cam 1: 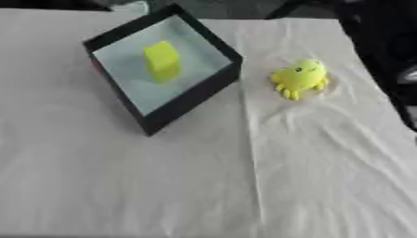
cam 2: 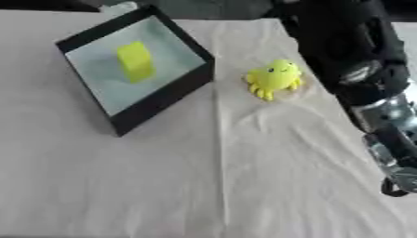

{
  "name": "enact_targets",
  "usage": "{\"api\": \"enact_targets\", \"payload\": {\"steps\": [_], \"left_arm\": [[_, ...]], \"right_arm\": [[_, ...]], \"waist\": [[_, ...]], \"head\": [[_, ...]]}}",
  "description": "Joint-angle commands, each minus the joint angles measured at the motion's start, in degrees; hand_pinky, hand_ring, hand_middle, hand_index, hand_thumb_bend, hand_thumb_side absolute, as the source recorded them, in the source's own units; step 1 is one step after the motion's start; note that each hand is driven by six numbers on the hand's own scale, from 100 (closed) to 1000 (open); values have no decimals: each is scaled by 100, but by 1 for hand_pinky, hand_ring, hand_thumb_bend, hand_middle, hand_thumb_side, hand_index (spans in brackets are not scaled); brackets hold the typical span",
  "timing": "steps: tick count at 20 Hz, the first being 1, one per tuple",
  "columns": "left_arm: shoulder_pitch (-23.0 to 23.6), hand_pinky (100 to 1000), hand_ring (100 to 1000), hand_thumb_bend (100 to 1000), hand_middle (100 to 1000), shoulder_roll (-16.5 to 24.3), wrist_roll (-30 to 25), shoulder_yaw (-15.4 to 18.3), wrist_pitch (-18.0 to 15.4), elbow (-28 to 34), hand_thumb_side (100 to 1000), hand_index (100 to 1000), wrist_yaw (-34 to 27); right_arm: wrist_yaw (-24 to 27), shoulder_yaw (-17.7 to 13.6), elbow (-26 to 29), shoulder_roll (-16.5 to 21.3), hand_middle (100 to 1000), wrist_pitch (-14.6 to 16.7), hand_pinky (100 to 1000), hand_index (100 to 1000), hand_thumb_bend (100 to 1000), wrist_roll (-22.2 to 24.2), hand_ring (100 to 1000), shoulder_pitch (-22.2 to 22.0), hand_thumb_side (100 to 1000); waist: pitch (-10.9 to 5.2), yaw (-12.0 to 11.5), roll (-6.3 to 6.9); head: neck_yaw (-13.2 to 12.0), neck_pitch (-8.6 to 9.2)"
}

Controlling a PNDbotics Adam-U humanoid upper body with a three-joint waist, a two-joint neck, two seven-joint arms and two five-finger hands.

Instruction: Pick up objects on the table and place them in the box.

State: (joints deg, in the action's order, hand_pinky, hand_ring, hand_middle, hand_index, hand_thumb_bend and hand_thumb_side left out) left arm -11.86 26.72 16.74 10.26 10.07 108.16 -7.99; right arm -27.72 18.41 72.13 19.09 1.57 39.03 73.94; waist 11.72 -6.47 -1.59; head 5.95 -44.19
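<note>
Worktop [cam 1: 163, 186] under a white cloth. Black-walled box [cam 1: 195, 95] sits far left, set cornerwise; a yellow block [cam 1: 161, 60] already lies inside on the pale floor. One item left out: a yellow octopus toy [cam 1: 299, 76], on the cloth just right of the box, apart from its wall.

My right arm [cam 2: 366, 83] shows along the right edge in the right eye view, forearm and back of the hand; neither robot hand's fingers are visible, so I cannot tell whether fingers are apart or together.

Step in hand, as I judge it: fetch the octopus. Plan: bring the right robot hand down from above, straddle the round head, not the legs, lift clear of the box wall, then release over the open floor beside the block.
</note>
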Motion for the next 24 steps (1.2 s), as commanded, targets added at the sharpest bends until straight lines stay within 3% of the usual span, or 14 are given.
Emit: {"api": "enact_targets", "payload": {"steps": [1,6,11,17,18,20,24], "left_arm": [[-119,829,659,122,718,54,-11,18,-24,68,749,803,-44],[-214,828,659,122,716,5,-30,-14,-38,82,747,802,-58],[-269,829,642,122,715,-25,-29,-24,-45,100,749,802,-76],[-321,829,631,122,715,-38,-66,-43,-34,80,752,802,-99],[-328,829,631,122,715,-39,-74,-49,-34,77,752,803,-100],[-346,829,631,122,714,-35,-84,-57,-34,71,752,807,-99],[-356,829,632,123,714,-30,-99,-61,-39,69,752,805,-91]], "right_arm": [[-302,-120,-423,-326,469,-125,822,595,445,-230,653,277,289],[-754,-104,-1157,-910,472,-395,821,597,447,-587,658,392,314],[-1243,-46,-1952,-1271,479,-331,819,603,448,-915,665,323,348],[-1797,74,-2852,-1552,571,137,836,698,441,-1248,724,249,405],[-1895,73,-2990,-1590,622,235,846,748,438,-1307,753,248,399],[-2092,72,-3169,-1648,712,431,873,827,429,-1295,813,236,296],[-2487,-103,-3216,-1666,803,826,914,896,452,-1074,886,222,409]], "waist": [[-56,-45,53],[13,-182,57],[75,-293,45],[95,-315,49],[95,-313,50],[94,-310,51],[92,-297,54]], "head": [[113,8],[270,8],[351,8],[366,8],[366,8],[358,8],[338,8]]}}
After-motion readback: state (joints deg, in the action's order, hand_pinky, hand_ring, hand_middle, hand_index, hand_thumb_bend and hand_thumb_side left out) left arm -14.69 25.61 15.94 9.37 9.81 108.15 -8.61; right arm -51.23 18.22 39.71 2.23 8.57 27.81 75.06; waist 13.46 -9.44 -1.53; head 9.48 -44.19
